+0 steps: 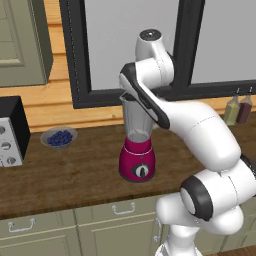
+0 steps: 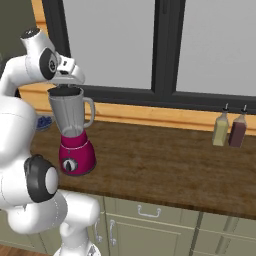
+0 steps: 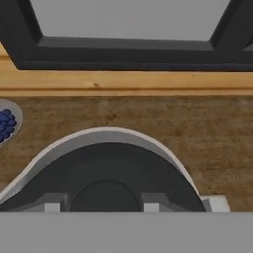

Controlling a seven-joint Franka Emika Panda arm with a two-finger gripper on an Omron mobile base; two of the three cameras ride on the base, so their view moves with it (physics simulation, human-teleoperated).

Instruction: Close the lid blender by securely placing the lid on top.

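Dark fingertips (image 3: 55,203) of the two-finger gripper (image 3: 105,205) were about half open, pinching the small flat round black lid (image 3: 106,173) by its raised centre knob, right over the mouth of the magenta-based blender (image 2: 74,136) | lid judged light, stiff, slick; knob the natural hold | seating on the blender's clear grey jar hidden by the hand; lid's near edge cut off.

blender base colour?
Magenta, with a black-and-silver dial; the blender shows best in the right base view.
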